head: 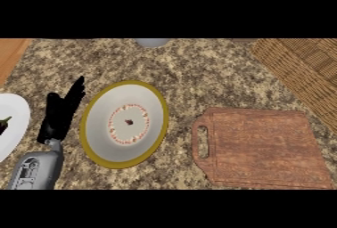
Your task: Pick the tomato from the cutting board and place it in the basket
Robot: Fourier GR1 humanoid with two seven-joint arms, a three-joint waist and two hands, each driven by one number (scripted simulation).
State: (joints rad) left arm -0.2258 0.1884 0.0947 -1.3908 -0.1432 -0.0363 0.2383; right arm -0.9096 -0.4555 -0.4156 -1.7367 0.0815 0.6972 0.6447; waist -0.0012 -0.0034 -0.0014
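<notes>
though the cutting board (263,149) at lower right shows no tomato, one would be round, soft and slippery, best held around its sides. the left hand (63,111) rests at left, fingers straight, holding nothing. the basket (302,67) sits upper right.

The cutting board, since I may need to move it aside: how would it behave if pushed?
The cutting board looks like a stiff wooden slab lying flat, so it would probably slide without bending or tipping. The speckled counter looks smooth, so it may slide easily.
</notes>
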